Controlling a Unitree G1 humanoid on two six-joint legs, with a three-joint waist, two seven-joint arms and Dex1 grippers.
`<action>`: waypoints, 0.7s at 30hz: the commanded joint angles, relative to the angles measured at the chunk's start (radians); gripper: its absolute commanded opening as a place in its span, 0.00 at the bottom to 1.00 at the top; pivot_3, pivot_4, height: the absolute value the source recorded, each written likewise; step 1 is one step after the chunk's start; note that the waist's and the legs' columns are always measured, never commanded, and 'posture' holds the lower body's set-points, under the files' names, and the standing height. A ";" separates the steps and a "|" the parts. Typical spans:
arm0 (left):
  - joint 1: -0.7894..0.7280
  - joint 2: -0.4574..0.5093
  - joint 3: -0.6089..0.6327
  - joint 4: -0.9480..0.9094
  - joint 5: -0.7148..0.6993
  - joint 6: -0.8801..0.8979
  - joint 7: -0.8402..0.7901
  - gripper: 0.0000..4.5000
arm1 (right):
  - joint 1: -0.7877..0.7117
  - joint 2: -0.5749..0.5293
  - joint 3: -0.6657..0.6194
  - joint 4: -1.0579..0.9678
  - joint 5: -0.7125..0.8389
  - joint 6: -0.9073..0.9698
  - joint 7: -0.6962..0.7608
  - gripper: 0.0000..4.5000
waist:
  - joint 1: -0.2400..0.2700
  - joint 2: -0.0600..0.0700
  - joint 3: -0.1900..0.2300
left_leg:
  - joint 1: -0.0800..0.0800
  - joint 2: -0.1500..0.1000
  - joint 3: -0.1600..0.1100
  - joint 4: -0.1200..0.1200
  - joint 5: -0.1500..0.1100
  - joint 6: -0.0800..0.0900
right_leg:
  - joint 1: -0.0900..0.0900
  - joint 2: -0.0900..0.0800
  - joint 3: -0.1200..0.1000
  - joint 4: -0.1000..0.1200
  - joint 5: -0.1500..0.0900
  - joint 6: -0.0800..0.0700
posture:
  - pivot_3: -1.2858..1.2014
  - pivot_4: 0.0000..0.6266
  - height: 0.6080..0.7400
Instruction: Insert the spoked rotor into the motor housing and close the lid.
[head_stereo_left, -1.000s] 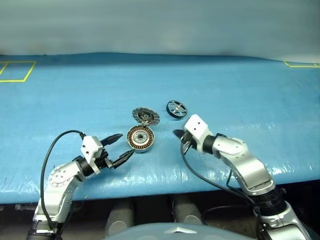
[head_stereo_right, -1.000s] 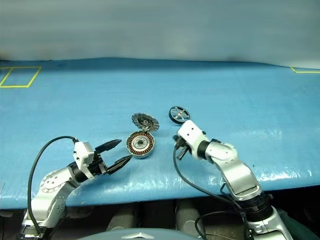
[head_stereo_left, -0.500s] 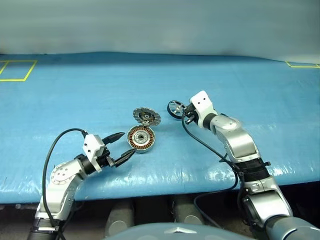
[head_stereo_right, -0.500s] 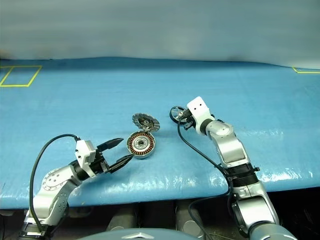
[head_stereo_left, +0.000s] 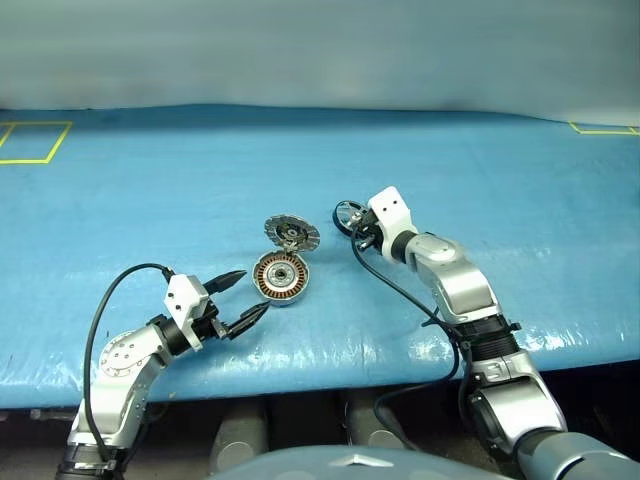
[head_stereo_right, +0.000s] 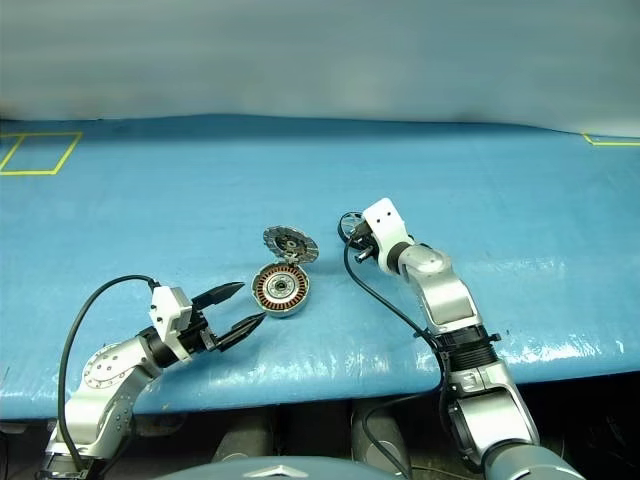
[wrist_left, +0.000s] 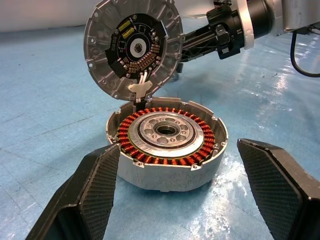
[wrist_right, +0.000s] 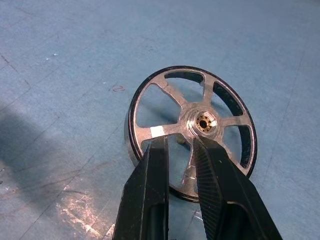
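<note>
The spoked rotor (head_stereo_left: 347, 216) lies tilted on the blue tabletop (head_stereo_left: 480, 180) around its middle, hub axis leaning, with the right claw (head_stereo_left: 358, 236) at its near rim. Left of it and nearer the front edge sits the motor housing (head_stereo_left: 279, 277), open side up, its ring of copper windings around a silver hub and nothing else inside. The lid (head_stereo_left: 291, 233) stands tilted at the housing's far rim, ribbed face toward the front edge. The left claw (head_stereo_left: 245, 295) hovers near the front edge, just left of the housing, its two fingers spread wide and holding nothing. Yellow tape marks (head_stereo_left: 30, 141) lie by the far left corner. In the right eye view the same layout holds, the rotor (head_stereo_right: 351, 227) largely covered by the right arm's wrist. In the left wrist view the housing (wrist_left: 167, 142) sits between the wide-spread fingers (wrist_left: 87, 195) without touching them; the lid (wrist_left: 133, 49) leans up from its far rim, showing a dark circuit ring around a central hole, joined to the housing by thin white wires. In the right wrist view the rotor (wrist_right: 190, 130) lies tilted, gold-centred hub upward, and the narrow fingers (wrist_right: 150, 195) straddle one silver spoke near the rim; whether they grip it cannot be told.
</note>
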 joint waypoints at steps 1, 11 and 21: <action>-0.003 0.004 0.008 -0.045 0.003 -0.018 0.004 0.91 | -0.005 0.004 -0.009 0.003 -0.012 -0.025 -0.019 0.19 | 0.000 0.000 0.000 | 0.000 0.000 0.000 0.000 0.000 0.000 | 0.000 0.000 0.000 0.000 0.000 0.000 | 0.52 0.24 1.00; 0.004 0.008 0.010 -0.043 0.008 -0.022 0.005 0.91 | 0.015 0.023 -0.016 -0.025 0.006 -0.010 -0.037 0.19 | -0.002 0.000 0.000 | 0.000 0.000 0.000 0.000 0.000 0.000 | 0.000 0.000 0.000 0.000 0.000 0.000 | 0.52 0.24 1.00; 0.008 0.009 0.010 -0.042 0.016 -0.028 0.013 0.91 | 0.029 0.052 -0.017 0.009 0.009 -0.002 -0.048 0.19 | -0.003 0.000 0.000 | 0.001 0.000 0.000 0.000 0.000 0.000 | 0.000 0.000 0.000 0.000 0.000 0.000 | 0.52 0.24 1.00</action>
